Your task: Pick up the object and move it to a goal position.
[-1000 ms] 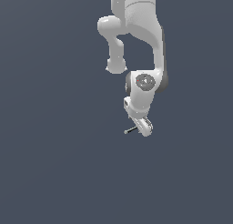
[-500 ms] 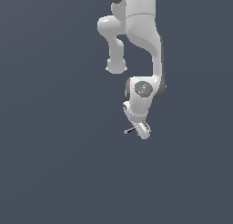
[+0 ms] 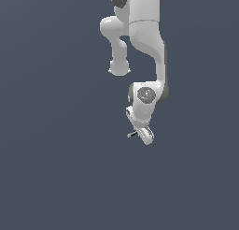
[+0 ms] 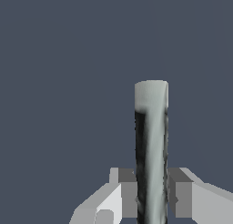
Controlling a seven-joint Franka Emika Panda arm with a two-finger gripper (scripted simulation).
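white arm [image 3: 142, 32] hangs from 12 o'clock of exterior view over plain grey ground. gripper [image 3: 140, 132] below wrist, fingers [image 4: 125, 193] clamped on rod [image 4: 151, 150]. rod's tip pokes out toward 8 o'clock of gripper.

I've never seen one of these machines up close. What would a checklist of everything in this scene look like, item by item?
Surface: plain dark blue-grey background; no table edge or markings to be made out.
Job's things: small thin pen-like rod, mostly black with a light grey end, held between the fingers; in the exterior view it sticks out toward that view's left.
Clutter: nothing seen.
Grippers: white two-fingered gripper shut on the rod, one finger on each side.
Cables: nothing seen.
Surroundings: white jointed robot arm reaching down from the top; nothing else seen.
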